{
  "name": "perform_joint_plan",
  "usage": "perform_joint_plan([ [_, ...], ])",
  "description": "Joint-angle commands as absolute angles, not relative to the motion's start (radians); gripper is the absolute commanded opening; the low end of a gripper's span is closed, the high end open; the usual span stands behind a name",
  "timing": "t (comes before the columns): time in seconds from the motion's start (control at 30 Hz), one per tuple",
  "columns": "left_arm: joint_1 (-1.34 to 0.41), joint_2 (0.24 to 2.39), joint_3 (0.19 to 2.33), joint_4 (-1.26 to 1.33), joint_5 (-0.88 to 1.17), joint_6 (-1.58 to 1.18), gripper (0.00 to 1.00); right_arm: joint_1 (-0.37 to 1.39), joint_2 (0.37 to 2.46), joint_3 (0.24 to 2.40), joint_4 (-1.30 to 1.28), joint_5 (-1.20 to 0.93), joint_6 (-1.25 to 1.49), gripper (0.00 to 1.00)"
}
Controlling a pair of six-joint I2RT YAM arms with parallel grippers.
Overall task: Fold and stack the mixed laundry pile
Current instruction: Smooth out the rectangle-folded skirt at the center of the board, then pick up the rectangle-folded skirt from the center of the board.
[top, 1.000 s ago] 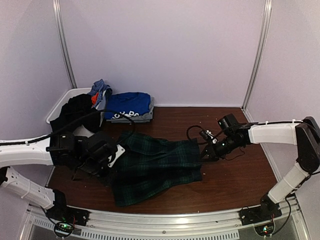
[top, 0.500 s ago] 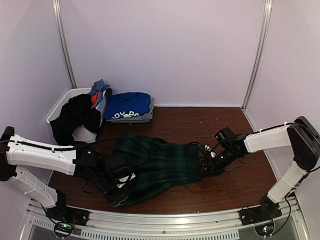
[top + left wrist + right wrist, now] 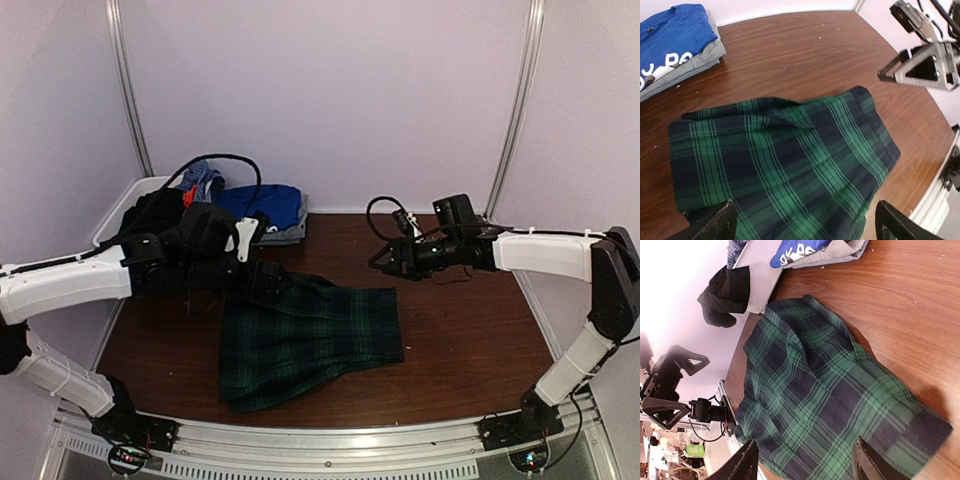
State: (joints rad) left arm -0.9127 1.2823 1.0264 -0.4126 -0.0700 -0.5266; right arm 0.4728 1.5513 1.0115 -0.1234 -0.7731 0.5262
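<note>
The dark green tartan skirt (image 3: 310,338) lies folded flat on the brown table, also seen in the left wrist view (image 3: 785,160) and the right wrist view (image 3: 825,400). My left gripper (image 3: 268,283) hovers over its back left corner, open and empty (image 3: 805,227). My right gripper (image 3: 385,260) hangs above the table behind the skirt's right edge, open with nothing between its fingers (image 3: 805,465). A folded royal-blue T-shirt (image 3: 262,207) rests on a grey piece at the back. More of the laundry pile, black and multicoloured, sits in the basket.
The white basket (image 3: 125,198) stands at the back left corner, with a black garment (image 3: 155,215) draped over its rim. Purple walls close in the table on three sides. Bare wood shows to the right of the skirt.
Both grippers have opened and let go of the skirt, then lifted back and away from it. The skirt now lies folded and still on the table.
</note>
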Motion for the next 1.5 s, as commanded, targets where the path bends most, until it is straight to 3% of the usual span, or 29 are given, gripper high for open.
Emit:
perform_joint_plan([
  [0.0, -0.837, 1.471, 1.026, -0.103, 0.084, -0.588, 0.98, 0.524, 1.74, 1.061, 0.102, -0.826, 0.647, 0.63],
  [0.13, -0.811, 1.587, 0.996, -0.016, 0.096, -0.616, 0.98, 0.548, 1.866, 1.044, 0.219, -0.847, 0.696, 0.6],
  [0.33, -0.756, 1.612, 0.783, 0.081, 0.093, -0.696, 0.98, 0.544, 1.949, 0.944, 0.219, -0.813, 0.642, 0.57],
  [0.6, -0.761, 1.498, 0.651, 0.026, 0.062, -0.672, 0.97, 0.477, 1.859, 0.853, 0.1, -0.76, 0.527, 0.54],
  [0.77, -0.945, 1.448, 0.836, -0.164, -0.13, -0.439, 0.97, 0.449, 1.61, 0.789, -0.033, -0.728, 0.518, 0.54],
  [0.97, -1.104, 1.608, 1.077, -0.215, -0.192, -0.23, 0.87, 0.373, 1.395, 0.641, -0.114, -0.701, 0.562, 0.56],
  [1.23, -1.302, 1.967, 1.49, -0.289, -0.288, 0.183, 0.79, 0.238, 1.33, 0.481, -0.042, -0.795, 0.628, 0.57],
  [1.47, -1.339, 2.155, 1.615, -0.283, -0.295, 0.261, 0.72, 0.125, 1.291, 0.431, -0.013, -0.846, 0.667, 0.58],
])
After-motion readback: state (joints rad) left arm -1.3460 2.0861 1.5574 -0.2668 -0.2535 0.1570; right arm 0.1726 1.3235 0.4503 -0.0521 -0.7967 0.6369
